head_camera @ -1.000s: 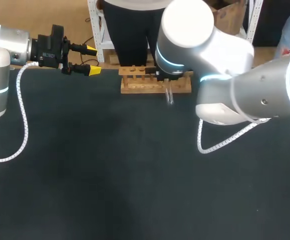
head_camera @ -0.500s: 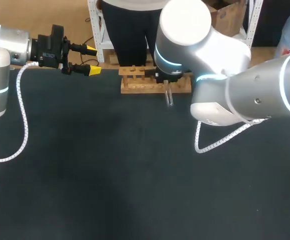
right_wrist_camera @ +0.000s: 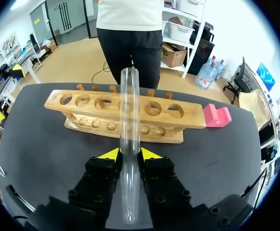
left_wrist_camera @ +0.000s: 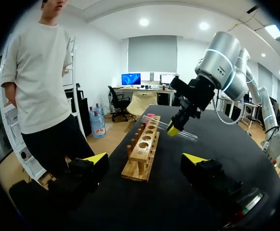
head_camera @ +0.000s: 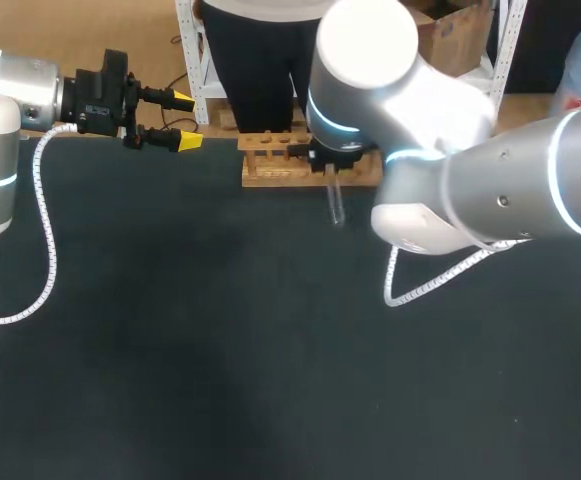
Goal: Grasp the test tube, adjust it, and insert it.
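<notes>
glass test tube point(right_wrist_camera: 129, 106) gripped between the yellow tips of my right end effector point(right_wrist_camera: 129, 154), roughly level over the black tabletop point(right_wrist_camera: 43, 144), wooden rack point(right_wrist_camera: 193, 115) just ahead. left end effector point(head_camera: 185, 120) wide open, empty, well apart.

The test tube point(right_wrist_camera: 129, 110) stands between the right gripper's point(right_wrist_camera: 129, 154) fingers, gripped from both sides, and runs out ahead of the tips; ahead of that gripper the rack point(right_wrist_camera: 82, 113) lies crosswise on the table point(head_camera: 220, 350), near its far edge, and the tube's end crosses the rack's middle; a small block point(right_wrist_camera: 216, 115) sits just beside one end of the rack; the left gripper point(left_wrist_camera: 145, 159) – fingers spread, nothing between them – is well apart at the table's far corner, the rack lying lengthwise ahead of it.
</notes>
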Available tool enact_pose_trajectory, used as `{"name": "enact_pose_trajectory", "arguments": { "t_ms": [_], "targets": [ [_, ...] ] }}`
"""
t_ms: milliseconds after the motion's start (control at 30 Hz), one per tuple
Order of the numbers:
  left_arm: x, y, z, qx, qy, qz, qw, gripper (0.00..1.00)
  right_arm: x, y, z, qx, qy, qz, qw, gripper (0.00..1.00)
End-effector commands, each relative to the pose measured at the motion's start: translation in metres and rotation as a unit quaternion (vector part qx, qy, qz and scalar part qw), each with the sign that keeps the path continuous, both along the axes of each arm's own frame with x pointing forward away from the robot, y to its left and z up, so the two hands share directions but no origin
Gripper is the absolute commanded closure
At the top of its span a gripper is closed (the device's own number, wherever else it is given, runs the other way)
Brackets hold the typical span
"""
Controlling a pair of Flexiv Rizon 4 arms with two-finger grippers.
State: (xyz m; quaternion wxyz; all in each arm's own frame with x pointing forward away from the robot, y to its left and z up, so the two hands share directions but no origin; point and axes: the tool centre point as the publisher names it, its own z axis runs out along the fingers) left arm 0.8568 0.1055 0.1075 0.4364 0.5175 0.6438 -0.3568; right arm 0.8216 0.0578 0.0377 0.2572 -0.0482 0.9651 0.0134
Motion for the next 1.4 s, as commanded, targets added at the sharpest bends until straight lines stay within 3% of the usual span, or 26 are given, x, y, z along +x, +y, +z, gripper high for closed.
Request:
{"name": "enact_pose_trajectory", "arguments": {
  "t_ms": [33,800,967,1200,1400],
  "targets": [
    [0.0,0.0,-0.001,0.0,0.0,0.0,1.0,0.0,0.004,0.002,-0.003,-0.001,0.007,0.001,1.0,1.0],
    [0.0,0.0,-0.001,0.0,0.0,0.0,1.0,0.0,0.001,-0.005,-0.004,-0.006,0.014,-0.003,1.0,1.0],
    [0.0,0.0,-0.001,0.0,0.0,0.0,1.0,0.0,-0.003,-0.01,0.007,0.003,0.001,-0.007,1.0,1.0],
    [0.0,0.0,-0.001,0.0,0.0,0.0,1.0,0.0,-0.017,-0.024,0.042,0.028,-0.049,-0.007,0.998,1.0],
    [0.0,0.0,-0.001,0.0,0.0,0.0,1.0,0.0,-0.029,-0.04,0.064,0.037,-0.068,-0.01,0.997,1.0]
  ]
}}
